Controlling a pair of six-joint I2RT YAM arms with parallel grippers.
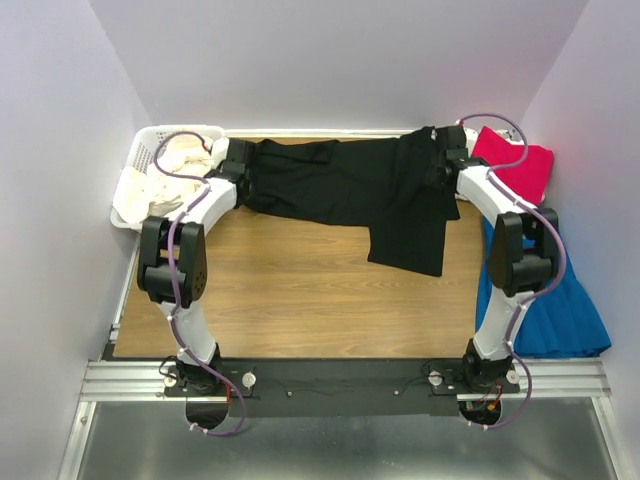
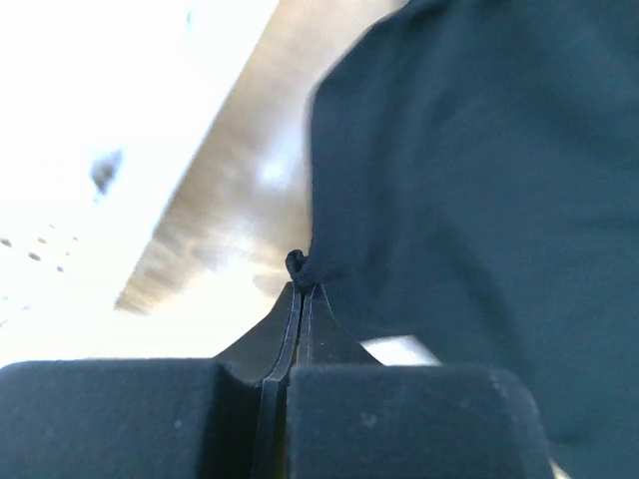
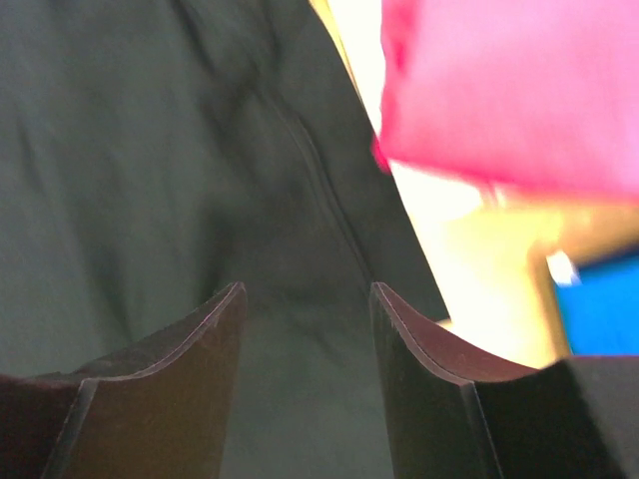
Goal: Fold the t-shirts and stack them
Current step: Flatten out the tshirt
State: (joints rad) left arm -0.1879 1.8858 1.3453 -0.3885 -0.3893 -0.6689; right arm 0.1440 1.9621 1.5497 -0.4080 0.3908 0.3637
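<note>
A black t-shirt (image 1: 340, 185) lies spread across the back of the wooden table, with one part hanging toward the front at the right. My left gripper (image 1: 236, 166) is at its left end. In the left wrist view this gripper (image 2: 302, 285) is shut on a small pinch of the black t-shirt's (image 2: 469, 180) edge. My right gripper (image 1: 446, 160) is over the shirt's right end. In the right wrist view it (image 3: 308, 291) stands open, with the black t-shirt's (image 3: 170, 180) cloth showing between its fingers. A crimson red t-shirt (image 1: 518, 165) lies at the back right.
A white lattice basket (image 1: 150, 140) at the back left holds cream-white t-shirts (image 1: 150, 190). A blue cloth (image 1: 550, 300) hangs over the table's right side, below the red shirt. Bare wood (image 1: 290, 300) fills the table's middle and front. Walls close in on both sides.
</note>
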